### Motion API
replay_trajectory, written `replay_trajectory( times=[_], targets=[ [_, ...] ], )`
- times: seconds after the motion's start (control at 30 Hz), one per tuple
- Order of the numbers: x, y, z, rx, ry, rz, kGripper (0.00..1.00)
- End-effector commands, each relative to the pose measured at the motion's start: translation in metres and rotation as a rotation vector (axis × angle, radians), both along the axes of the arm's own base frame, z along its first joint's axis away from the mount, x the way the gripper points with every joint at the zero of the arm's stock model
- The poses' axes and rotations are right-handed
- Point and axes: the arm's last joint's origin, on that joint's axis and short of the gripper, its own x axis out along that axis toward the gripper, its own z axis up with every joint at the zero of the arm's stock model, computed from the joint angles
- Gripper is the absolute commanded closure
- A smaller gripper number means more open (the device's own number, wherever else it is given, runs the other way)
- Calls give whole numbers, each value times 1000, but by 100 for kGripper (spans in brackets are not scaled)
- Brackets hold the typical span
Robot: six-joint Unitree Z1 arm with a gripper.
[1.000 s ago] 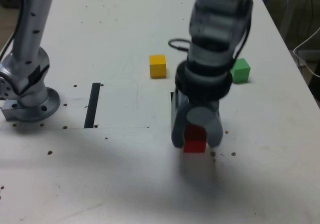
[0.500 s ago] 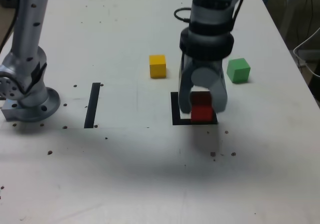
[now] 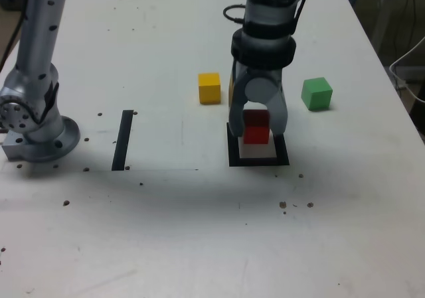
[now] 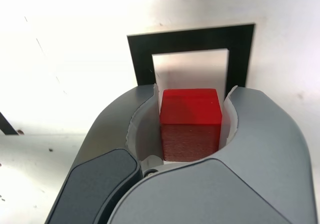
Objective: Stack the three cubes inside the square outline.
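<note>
In the exterior view, we have the gripper (image 3: 257,125) drawn in on the red cube (image 3: 256,132), which sits between the fingertips with its front face showing. The cube appears against the far part of the square outline (image 3: 259,162), and a patch of the white middle shows on its near side. The yellow cube (image 3: 209,89) and the green cube (image 3: 317,94) rest apart from each other on the table (image 3: 166,238), both beyond the outline, yellow towards the exterior view's left and green towards its right. The black strip (image 3: 123,140) lies well off to that view's left. We judge that we are placing the first block, the base of the stack, with nothing stacked yet. In the wrist view, the red cube is held between the two curved fingers (image 4: 270,134), which stand only about as far apart as the block is wide. Part of the black border and its pale inside show past the cube, so it does not look centred to us; we cannot tell whether its underside touches the table or how high it hangs. Our next move, we think, is to ease the cube over the middle of the square, lower it level and let go gently, since a crooked base could spoil the stack.
</note>
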Motion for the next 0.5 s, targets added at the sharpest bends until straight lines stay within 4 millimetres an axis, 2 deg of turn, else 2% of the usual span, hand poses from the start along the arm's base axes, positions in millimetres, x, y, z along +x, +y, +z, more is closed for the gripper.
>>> replay_trajectory(
  times=[0.0, 0.47],
  targets=[
    [-2, 1, 1, 6, -14, -1, 84],
    [-1, 3, -3, 17, -18, 5, 75]
  ],
)
